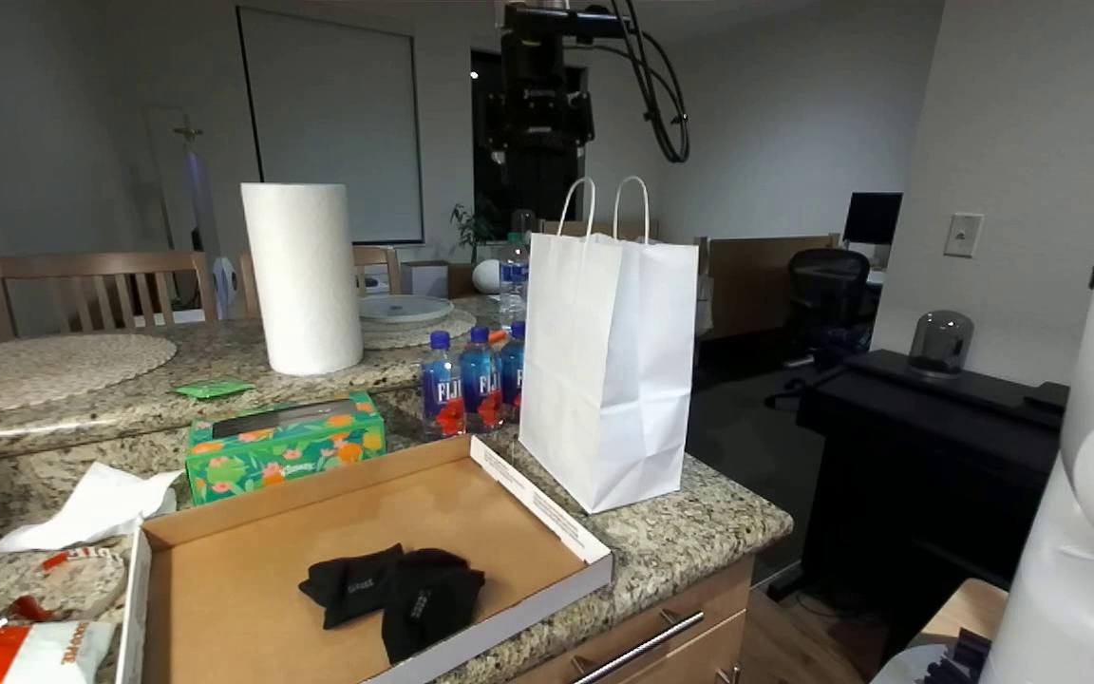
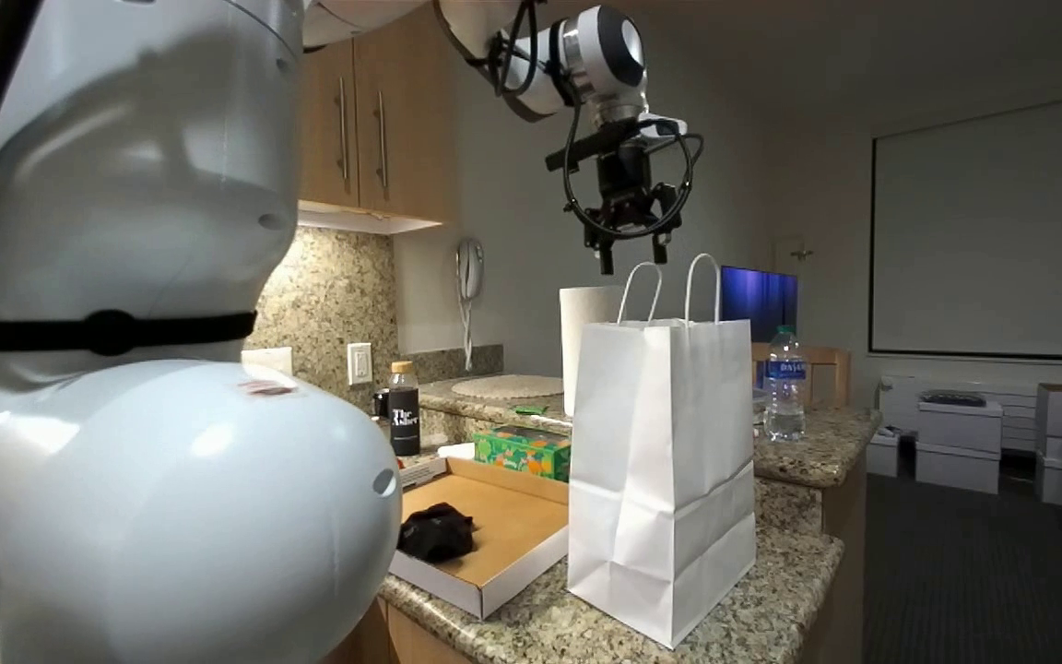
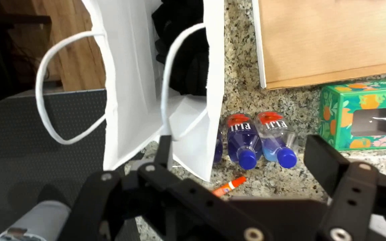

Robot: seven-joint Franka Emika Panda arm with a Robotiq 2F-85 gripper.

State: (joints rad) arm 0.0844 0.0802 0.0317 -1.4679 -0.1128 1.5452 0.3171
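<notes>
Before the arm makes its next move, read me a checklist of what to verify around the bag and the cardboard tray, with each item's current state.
1. Jaws open, nothing held: ok; they stand wide apart, gripping nothing.
2. White paper bag upright on the counter: ok in both exterior views.
3. Bag mouth open: ok; the wrist view shows black material inside.
4. Handles folded out of the way: not ok; both stick up from the bag.
5. Black items within the cardboard tray: ok; they lie on its bottom.
6. Gap between bag and nearest bottle: cannot tell; the bag partly hides that bottle.
</notes>
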